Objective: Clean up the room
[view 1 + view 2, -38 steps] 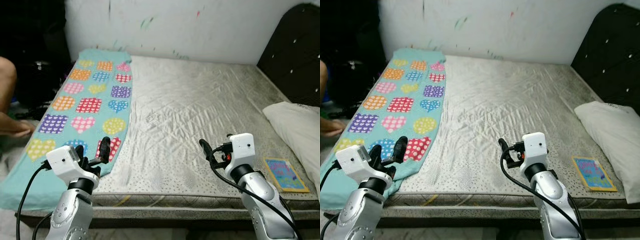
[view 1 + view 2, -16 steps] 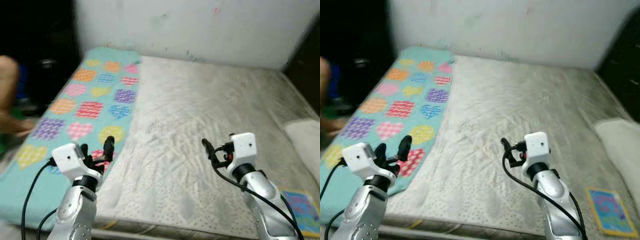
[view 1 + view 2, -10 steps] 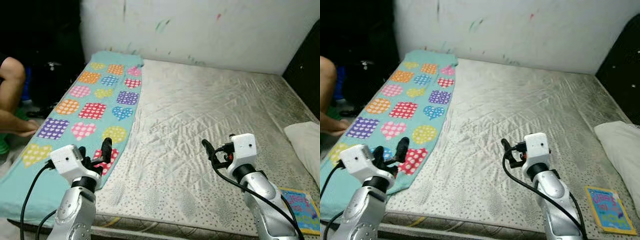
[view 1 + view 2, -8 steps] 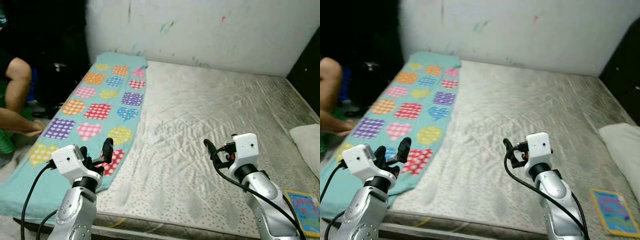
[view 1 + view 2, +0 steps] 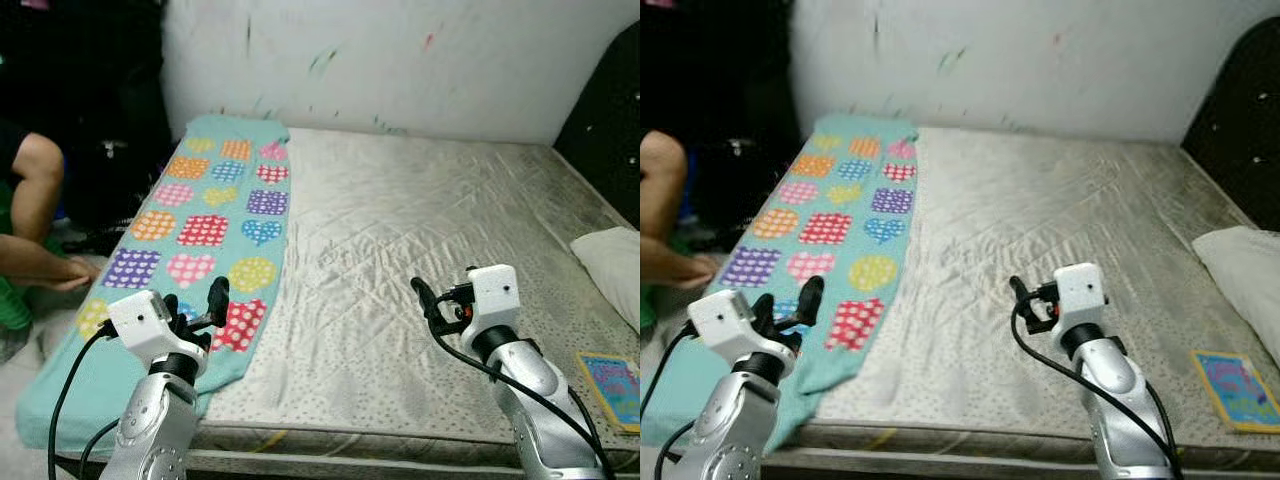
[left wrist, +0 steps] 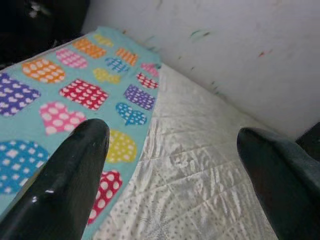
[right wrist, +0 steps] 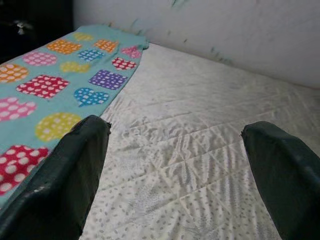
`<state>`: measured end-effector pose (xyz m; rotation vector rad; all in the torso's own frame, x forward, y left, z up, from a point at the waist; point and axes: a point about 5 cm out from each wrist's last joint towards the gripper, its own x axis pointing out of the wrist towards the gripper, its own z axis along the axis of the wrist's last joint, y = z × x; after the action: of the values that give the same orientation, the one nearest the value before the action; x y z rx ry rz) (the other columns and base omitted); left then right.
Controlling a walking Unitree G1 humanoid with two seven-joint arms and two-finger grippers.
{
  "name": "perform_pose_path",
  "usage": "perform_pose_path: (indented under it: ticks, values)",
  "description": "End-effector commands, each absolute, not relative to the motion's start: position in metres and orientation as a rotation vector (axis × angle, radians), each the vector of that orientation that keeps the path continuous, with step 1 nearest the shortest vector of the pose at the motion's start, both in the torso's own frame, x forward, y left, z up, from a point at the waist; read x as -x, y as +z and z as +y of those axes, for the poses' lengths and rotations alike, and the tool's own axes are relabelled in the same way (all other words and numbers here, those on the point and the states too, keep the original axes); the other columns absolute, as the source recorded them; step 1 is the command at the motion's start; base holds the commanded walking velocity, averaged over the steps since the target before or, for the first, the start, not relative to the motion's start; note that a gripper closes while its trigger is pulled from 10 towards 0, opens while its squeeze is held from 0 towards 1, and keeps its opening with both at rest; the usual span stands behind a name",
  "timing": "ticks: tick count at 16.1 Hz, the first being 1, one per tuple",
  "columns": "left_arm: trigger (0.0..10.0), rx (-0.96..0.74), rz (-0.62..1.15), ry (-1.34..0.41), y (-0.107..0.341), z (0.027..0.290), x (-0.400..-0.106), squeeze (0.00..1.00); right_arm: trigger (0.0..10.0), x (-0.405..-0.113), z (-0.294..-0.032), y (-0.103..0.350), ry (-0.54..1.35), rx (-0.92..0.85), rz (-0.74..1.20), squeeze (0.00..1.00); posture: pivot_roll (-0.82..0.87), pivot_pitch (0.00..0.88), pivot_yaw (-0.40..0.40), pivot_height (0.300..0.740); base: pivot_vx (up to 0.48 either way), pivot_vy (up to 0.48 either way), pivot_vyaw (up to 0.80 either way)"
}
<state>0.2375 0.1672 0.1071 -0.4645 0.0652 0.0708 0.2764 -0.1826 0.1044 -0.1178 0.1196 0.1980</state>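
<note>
A bare quilted mattress (image 5: 420, 250) takes up most of the scene, its far edge against a scuffed white wall (image 5: 400, 60). Along the bed's left edge lies a teal blanket (image 5: 215, 215) printed with dotted hearts and squares, reaching from the far left corner to the near left corner, where it hangs over the side. A white pillow (image 5: 610, 265) sits at the right edge beside the dark headboard (image 5: 610, 130), and a small colourful book (image 5: 612, 386) lies flat near the near right corner, just in front of the pillow.

The left claw (image 5: 200, 305) hovers over the near end of the blanket, fingers spread wide apart and holding nothing. The right claw (image 5: 428, 300) hangs above the bare mattress by the near edge, also wide open and empty, as its wrist view shows. A person's arm and knee (image 5: 35, 215) appear on the floor beyond the bed's left side.
</note>
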Motion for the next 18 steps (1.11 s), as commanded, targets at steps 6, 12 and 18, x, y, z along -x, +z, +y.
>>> perform_pose_path:
  ticks: [6, 12, 18]
  values:
    - [10.0, 0.484, 0.059, 0.08, 0.1073, 0.1665, -0.2376, 0.0, 10.0, -0.2795, -0.1785, 0.1085, 0.224, 0.13, 0.096, 0.0, -0.04, 0.01, -0.082, 0.74, 0.0, 0.48, 0.0]
    - [10.0, 0.486, 0.056, 0.088, 0.1075, 0.1666, -0.2372, 0.0, 10.0, -0.279, -0.1791, 0.1067, 0.231, 0.14, 0.1, 0.0, -0.04, 0.012, -0.084, 0.74, 0.0, 0.443, 0.0]
    - [10.0, 0.482, 0.055, 0.087, 0.1082, 0.1668, -0.2378, 0.0, 10.0, -0.2794, -0.1775, 0.1062, 0.244, 0.138, 0.102, 0.0, -0.04, 0.018, -0.08, 0.74, 0.0, 0.043, 0.0]
